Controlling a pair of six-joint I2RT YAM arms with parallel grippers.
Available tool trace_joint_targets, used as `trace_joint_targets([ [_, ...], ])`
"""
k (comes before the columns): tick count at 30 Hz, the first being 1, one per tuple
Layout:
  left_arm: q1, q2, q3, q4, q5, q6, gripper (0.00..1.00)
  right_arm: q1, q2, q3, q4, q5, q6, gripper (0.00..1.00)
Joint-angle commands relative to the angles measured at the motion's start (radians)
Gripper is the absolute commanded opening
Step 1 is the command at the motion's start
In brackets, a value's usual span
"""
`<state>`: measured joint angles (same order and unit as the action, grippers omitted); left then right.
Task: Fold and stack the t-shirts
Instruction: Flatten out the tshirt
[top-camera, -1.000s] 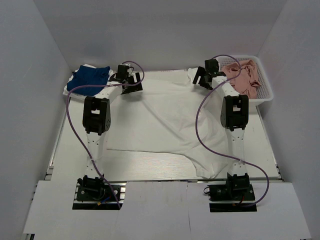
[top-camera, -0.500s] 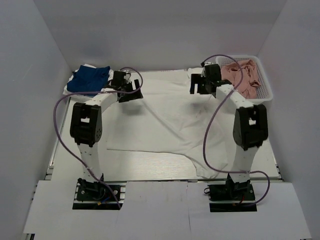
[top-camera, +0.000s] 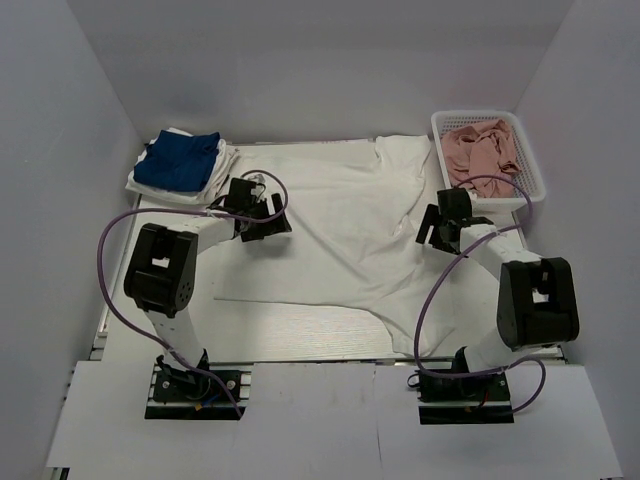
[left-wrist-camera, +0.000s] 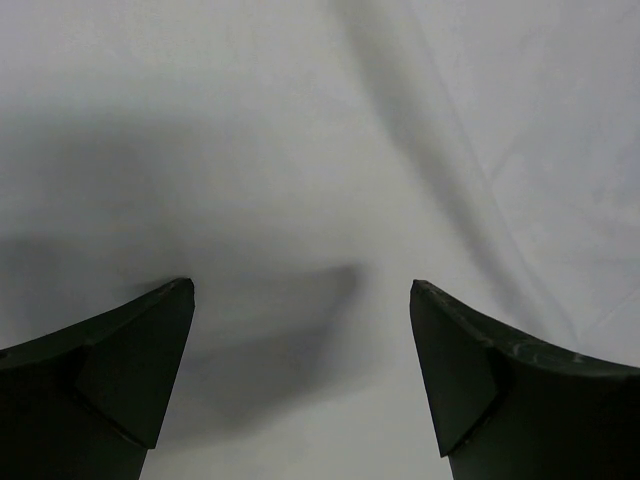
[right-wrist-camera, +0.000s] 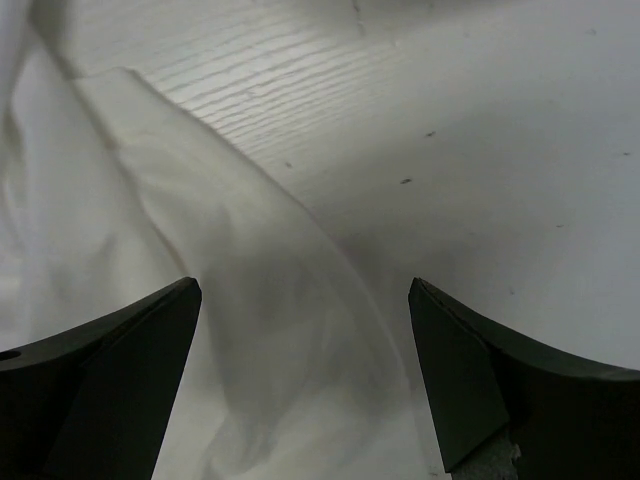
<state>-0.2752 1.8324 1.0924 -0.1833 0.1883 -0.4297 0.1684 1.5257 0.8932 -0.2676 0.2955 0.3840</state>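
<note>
Edge of white t-shirt crosses between spread right jaws.

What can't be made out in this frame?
- Top view: how many shirts lie under the blue shirt; it covers them.
- Top view: how many pink cloths fill the basket; they are crumpled together.
- Left wrist: which part of the white shirt shows; cloth fills the frame.

Plain white walls on three sides, pale wood-grain table, even light

A large white t-shirt lies spread out; a folded royal-blue t-shirt tops another white t-shirt.
</note>
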Motion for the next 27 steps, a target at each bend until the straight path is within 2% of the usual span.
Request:
trace_joint_targets([
  [1,0.001,0.008,-0.058,-0.071,-0.096,-0.067,1.0,-0.014,0.037,0.029,-0.019,0.102,0.01,0.9],
  [4,0.01,-0.005,-0.115,-0.119,-0.168,-0.125,1.0,-0.009,0.077,0.042,-0.016,0.071,-0.042,0.9],
  [8,0.01,-0.079,-0.216,-0.183,-0.251,-0.172,1.0,-0.001,0.1,0.044,0.008,-0.047,-0.071,0.9],
  [11,0.03,-0.142,-0.268,-0.208,-0.237,-0.172,1.0,0.008,0.09,0.027,0.054,-0.096,-0.094,0.9],
  [15,0.03,-0.246,-0.307,-0.268,-0.276,-0.172,1.0,0.013,0.09,0.021,0.073,-0.058,-0.088,0.9],
  [20,0.011,-0.325,-0.29,-0.229,-0.264,-0.162,1.0,0.017,0.143,0.032,0.102,-0.11,-0.08,0.89],
  [23,0.021,-0.335,-0.243,-0.168,-0.21,-0.152,1.0,0.026,0.2,0.056,0.085,-0.165,-0.08,0.76],
  [24,0.021,-0.322,-0.211,-0.122,-0.184,-0.152,1.0,0.032,0.197,0.061,0.076,-0.182,-0.077,0.65],
  [26,0.021,-0.3,-0.163,-0.104,-0.124,-0.152,1.0,0.04,0.173,0.046,0.082,-0.194,-0.079,0.57],
  [27,0.021,-0.288,-0.135,-0.091,-0.113,-0.152,1.0,0.039,0.163,0.033,0.079,-0.206,-0.076,0.48],
])
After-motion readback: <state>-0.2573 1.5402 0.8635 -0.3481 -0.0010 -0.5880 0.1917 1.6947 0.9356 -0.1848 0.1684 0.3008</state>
